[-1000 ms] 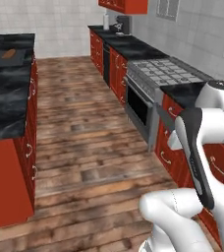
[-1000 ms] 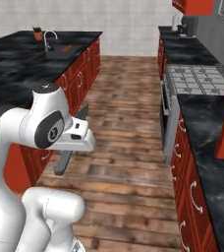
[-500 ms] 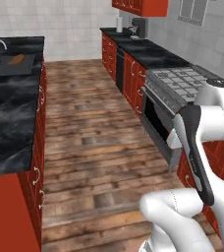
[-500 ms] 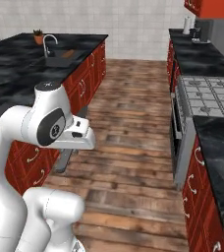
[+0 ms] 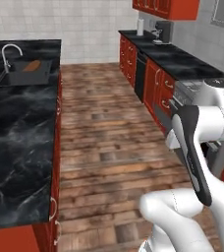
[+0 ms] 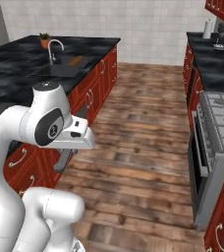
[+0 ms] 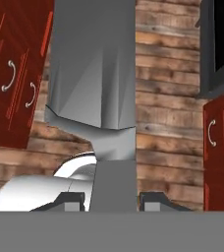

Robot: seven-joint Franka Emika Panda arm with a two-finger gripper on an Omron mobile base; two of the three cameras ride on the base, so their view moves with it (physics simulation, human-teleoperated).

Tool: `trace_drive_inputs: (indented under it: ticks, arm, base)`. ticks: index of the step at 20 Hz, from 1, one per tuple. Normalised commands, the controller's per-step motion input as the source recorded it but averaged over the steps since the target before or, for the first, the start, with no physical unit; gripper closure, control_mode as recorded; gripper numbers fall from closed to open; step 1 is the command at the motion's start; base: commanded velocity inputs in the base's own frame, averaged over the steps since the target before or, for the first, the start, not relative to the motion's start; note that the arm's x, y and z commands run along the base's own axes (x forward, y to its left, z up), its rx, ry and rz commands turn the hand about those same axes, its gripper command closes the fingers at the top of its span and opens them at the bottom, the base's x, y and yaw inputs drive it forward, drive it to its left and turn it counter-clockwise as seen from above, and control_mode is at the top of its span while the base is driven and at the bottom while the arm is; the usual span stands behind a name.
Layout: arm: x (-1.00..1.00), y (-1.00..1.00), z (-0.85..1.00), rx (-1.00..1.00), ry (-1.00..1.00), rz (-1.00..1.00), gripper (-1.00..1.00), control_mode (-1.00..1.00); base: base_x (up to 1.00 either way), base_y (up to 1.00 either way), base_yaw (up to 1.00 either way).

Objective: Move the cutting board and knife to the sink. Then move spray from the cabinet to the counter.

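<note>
Looking from far left of the pincer [image 7: 115,199], you have the sink [image 5: 6,81] set in the island worktop [image 5: 15,138]. A brown slab lies in it that reads as the cutting board [image 5: 32,65], well away from the hand. The knife is not there.

At the pincer itself, the jaws stand narrow and clamp the knife [image 7: 92,74]. One dark fingertip [image 7: 74,199] sits on each side of its slim grey part, and the wider part runs on ahead of the hand over the wooden floor. Judging by the shape, you hold it by the narrow section, a sound place because the shoulders beyond keep it from sliding through. Expect a light, stiff knife that could twist in the pads if you swing fast. Set it down flat on its side in the sink and release gently.

To the right of the pincer runs the counter [image 5: 182,61], black and veined over red drawers, with bare stretches where the spray could stand.

No brand, label or lettering can be read on the knife or anywhere around it.
</note>
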Motion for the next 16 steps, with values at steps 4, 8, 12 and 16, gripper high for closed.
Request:
trace_drive_inputs:
  ticks: [4, 8, 12, 16]
  arm:
    - [0.00, 0.00, 0.00, 0.00, 0.00, 0.00, 1.00, 1.00]
    - [0.00, 0.00, 0.00, 0.00, 0.00, 0.00, 1.00, 1.00]
    - [0.00, 0.00, 0.00, 0.00, 0.00, 0.00, 1.00, 1.00]
    - [0.00, 0.00, 0.00, 0.00, 0.00, 0.00, 1.00, 1.00]
  base:
    - [1.00, 0.06, 0.14]
    - [1.00, 0.10, 0.17]
    - [1.00, 0.03, 0.18]
    - [1.00, 0.00, 0.20]
